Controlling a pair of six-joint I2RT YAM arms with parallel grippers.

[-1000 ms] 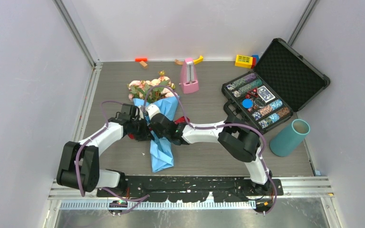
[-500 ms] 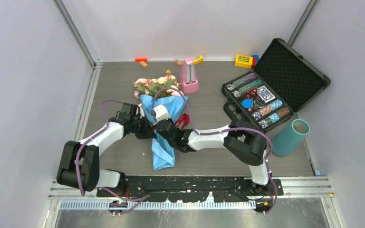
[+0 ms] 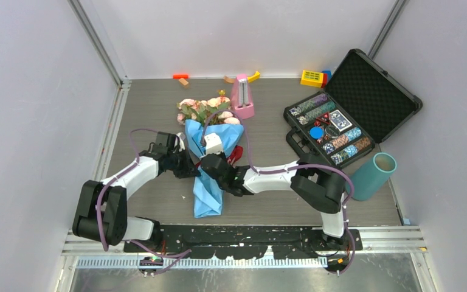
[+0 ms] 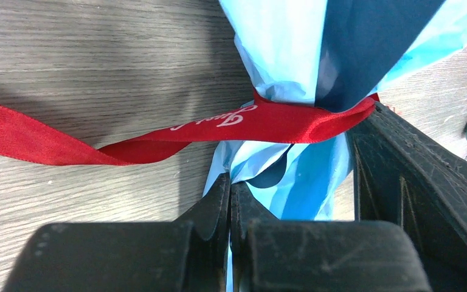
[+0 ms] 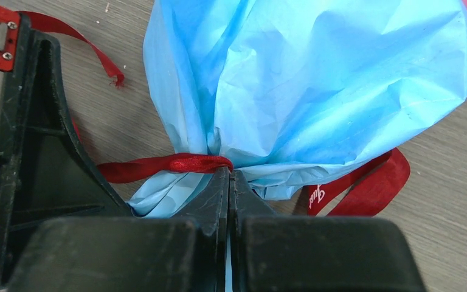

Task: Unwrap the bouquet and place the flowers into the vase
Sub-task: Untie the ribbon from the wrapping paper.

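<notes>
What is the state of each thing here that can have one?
bouquet: lying flat, wrapped in blue paper.
ribbon: around the paper's neck, ends trailing loose.
vase: no flowers in it.
case: open.
left claw: shut on the bouquet's paper.
right claw: shut on the ribbon.

Your bouquet lies flat, still tied.
Blue paper cone cinched by red ribbon, pink roses at its far end, left of the black case; teal vase just in front of that case.
</notes>
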